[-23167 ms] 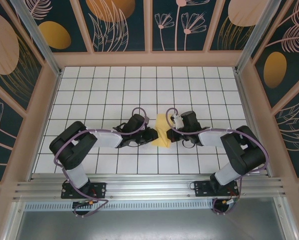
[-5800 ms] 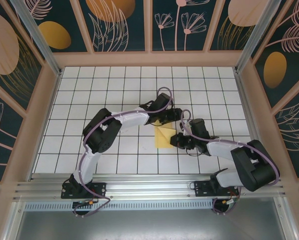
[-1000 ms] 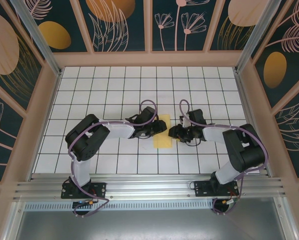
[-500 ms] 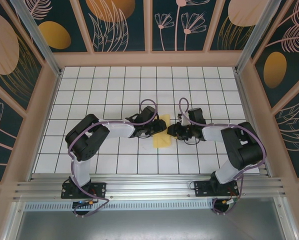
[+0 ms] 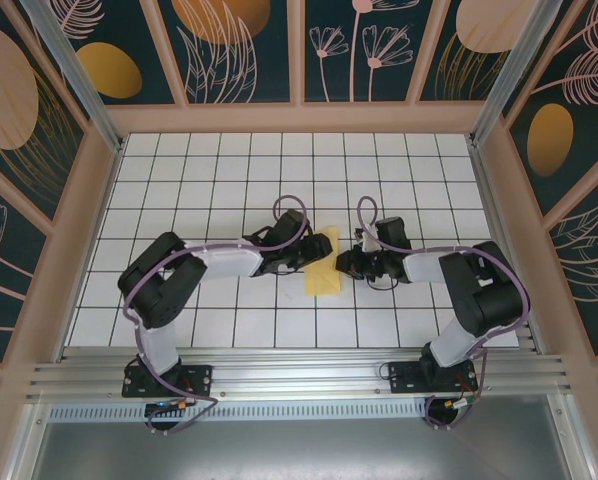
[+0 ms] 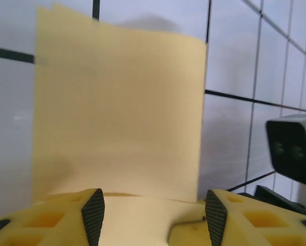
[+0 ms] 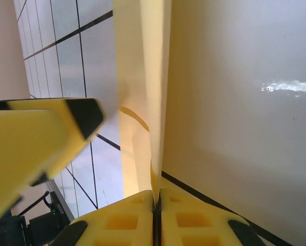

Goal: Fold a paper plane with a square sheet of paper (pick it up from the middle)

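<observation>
Sharpen the crease.
Your right gripper (image 7: 155, 197) clamps the square sheet of paper (image 7: 143, 77); your left gripper (image 6: 151, 205), jaws wide, straddles it: press down.

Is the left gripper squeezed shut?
No, in the left wrist view the left gripper stands open, its two tips far apart with the yellow paper in front of them.

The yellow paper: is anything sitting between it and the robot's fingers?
Nothing visible does. The right fingers are pinched shut on one edge of the sheet of paper; the left fingers stand open over the sheet.
</observation>
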Tool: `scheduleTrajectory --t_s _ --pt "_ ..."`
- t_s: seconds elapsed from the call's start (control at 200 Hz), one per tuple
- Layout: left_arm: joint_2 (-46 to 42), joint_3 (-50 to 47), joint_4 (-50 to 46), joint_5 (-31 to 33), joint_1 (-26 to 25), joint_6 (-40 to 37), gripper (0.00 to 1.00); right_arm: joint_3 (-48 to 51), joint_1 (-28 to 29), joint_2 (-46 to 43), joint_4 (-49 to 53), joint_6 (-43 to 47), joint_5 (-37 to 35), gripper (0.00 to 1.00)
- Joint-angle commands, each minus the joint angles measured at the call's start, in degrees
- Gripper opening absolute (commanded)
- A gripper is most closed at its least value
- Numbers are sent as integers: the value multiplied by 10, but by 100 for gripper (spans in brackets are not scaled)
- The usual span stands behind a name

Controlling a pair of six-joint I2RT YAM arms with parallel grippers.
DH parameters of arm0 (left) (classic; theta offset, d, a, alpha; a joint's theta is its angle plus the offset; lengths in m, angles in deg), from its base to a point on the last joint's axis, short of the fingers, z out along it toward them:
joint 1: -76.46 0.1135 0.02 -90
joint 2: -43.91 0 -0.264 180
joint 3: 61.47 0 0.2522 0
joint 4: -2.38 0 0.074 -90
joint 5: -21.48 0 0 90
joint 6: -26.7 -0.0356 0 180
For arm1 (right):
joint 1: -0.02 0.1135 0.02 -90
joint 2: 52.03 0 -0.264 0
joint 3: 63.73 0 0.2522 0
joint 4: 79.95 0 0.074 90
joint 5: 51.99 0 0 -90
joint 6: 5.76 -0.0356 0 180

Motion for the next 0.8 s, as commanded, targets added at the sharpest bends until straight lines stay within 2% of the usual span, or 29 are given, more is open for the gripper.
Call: scheduleTrajectory --t_s 0.0,0.095,0.205,0.345,0.44,0.51,0.59,0.656,0.796 --pt "-88 -38 17 48 10 10 61 -13 2 -43 27 11 0 8" --pt "-158 -79 5 90 16 8 65 -36 9 -92 104 32 -51 7" --pt "-241 -129 -12 151 23 -1 73 -84 40 -153 231 62 -172 6" --pt "-327 -190 -12 189 40 -17 88 -160 124 -190 395 56 -422 6" --pt "-360 -209 -22 211 46 -41 94 -220 188 -172 509 6 -593 5" --pt "-378 -213 -40 233 47 -58 98 -257 226 -146 585 -35 -679 5" --pt "-400 -218 -57 267 47 -77 98 -297 267 -110 658 -79 -746 4" --pt "-421 -227 -75 294 50 -75 99 -324 293 -79 701 -103 -779 7" --pt "-464 -249 -113 301 77 -40 98 -363 325 9 737 -117 -786 8"
